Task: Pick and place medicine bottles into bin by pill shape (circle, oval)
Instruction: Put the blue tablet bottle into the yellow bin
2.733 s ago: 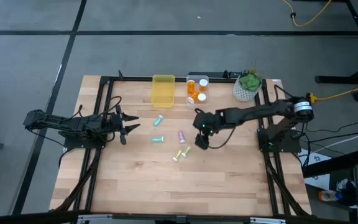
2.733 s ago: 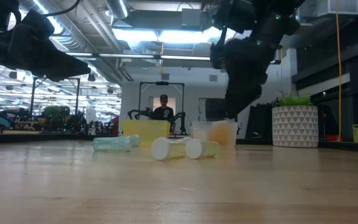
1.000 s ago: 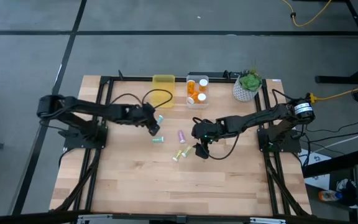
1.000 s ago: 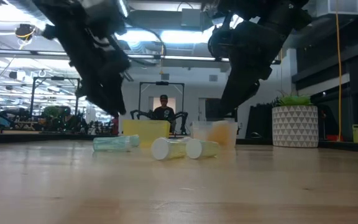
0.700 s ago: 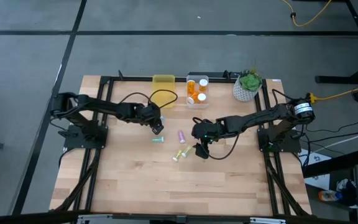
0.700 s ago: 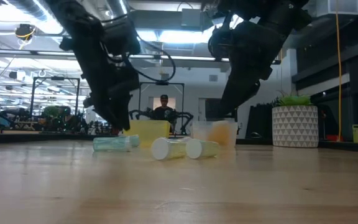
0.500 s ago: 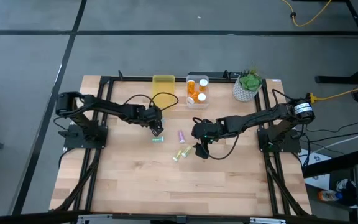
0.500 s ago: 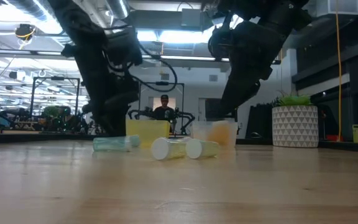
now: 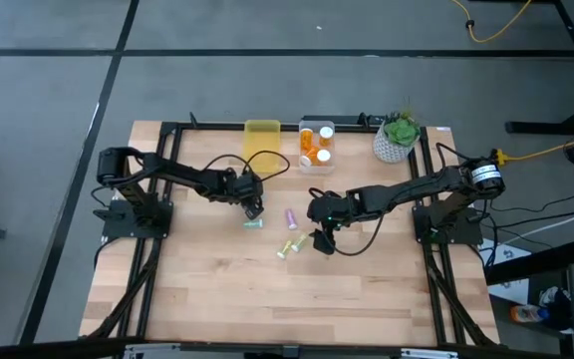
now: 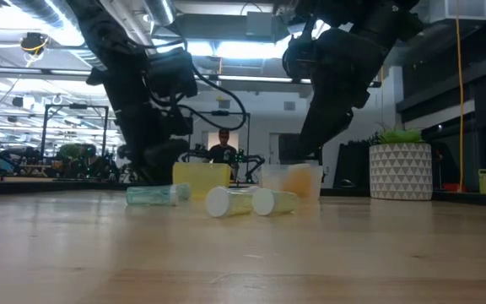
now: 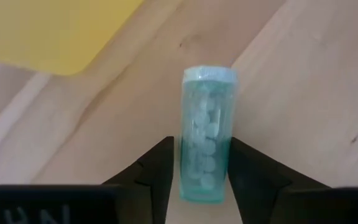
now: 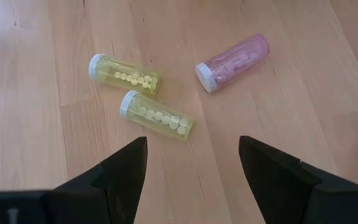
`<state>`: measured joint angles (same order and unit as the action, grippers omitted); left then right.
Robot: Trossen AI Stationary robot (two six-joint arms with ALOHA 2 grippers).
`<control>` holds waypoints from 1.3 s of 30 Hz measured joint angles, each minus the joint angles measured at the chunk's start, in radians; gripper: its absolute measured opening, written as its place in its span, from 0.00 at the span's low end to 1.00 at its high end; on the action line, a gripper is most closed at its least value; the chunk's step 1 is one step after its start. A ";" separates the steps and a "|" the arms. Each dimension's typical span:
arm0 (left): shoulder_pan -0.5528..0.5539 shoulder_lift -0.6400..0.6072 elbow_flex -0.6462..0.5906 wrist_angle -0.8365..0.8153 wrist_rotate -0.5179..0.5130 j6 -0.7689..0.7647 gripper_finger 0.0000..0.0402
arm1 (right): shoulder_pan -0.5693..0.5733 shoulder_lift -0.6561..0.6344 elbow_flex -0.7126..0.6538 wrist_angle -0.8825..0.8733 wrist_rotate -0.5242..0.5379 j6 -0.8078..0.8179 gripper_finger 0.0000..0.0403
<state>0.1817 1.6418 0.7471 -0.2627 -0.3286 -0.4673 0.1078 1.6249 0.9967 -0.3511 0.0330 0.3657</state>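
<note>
A teal bottle (image 11: 206,149) lies on its side on the table near the yellow bin (image 9: 262,146). My left gripper (image 9: 251,205) is down on it, shut on it. A second teal bottle (image 9: 254,224) lies just nearer. A purple bottle (image 12: 233,62) and two yellow-green bottles (image 12: 124,76) (image 12: 157,118) lie on their sides in the middle of the table. My right gripper (image 9: 322,239) hangs open and empty above them, slightly to their right. Orange bottles with white caps stand in the clear bin (image 9: 315,146). My left gripper pinches the teal bottle's two long sides (image 11: 185,171) between its two fingers, at the end away from the cap (image 11: 210,74). The fingers come down from above, slanting from the table's left. The bottle lies flat on the table.
The yellow bin and the clear bin stand side by side at the far edge. A green plant in a white pot (image 9: 398,138) stands at the far right. The near half of the table (image 9: 287,299) is bare wood. A person shows far off in the room (image 10: 222,148).
My left gripper has gone a little toward the table's right edge and down onto the teal bottle next to the yellow bin.
</note>
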 joint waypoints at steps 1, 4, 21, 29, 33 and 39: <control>-0.001 0.001 0.000 0.005 -0.005 0.003 0.32 | 0.000 0.000 0.000 0.000 0.000 0.000 0.64; -0.004 0.001 -0.001 0.010 -0.010 0.007 0.26 | 0.000 0.000 0.000 0.000 0.000 0.005 0.64; 0.177 -0.105 0.272 -0.109 -0.003 0.216 0.19 | 0.000 0.000 0.000 0.001 0.000 0.026 0.64; 0.334 -0.096 0.288 -0.114 0.178 0.234 0.26 | 0.000 0.000 0.000 -0.001 0.000 0.023 0.64; 0.355 -0.099 0.288 -0.113 0.211 0.246 0.33 | 0.000 0.000 0.000 -0.001 0.000 0.022 0.64; 0.357 -0.099 0.288 -0.111 0.173 0.253 0.40 | 0.000 0.000 0.000 -0.001 0.000 0.025 0.64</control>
<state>0.5385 1.5425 1.0355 -0.3736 -0.1558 -0.2147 0.1078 1.6249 0.9970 -0.3523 0.0330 0.3908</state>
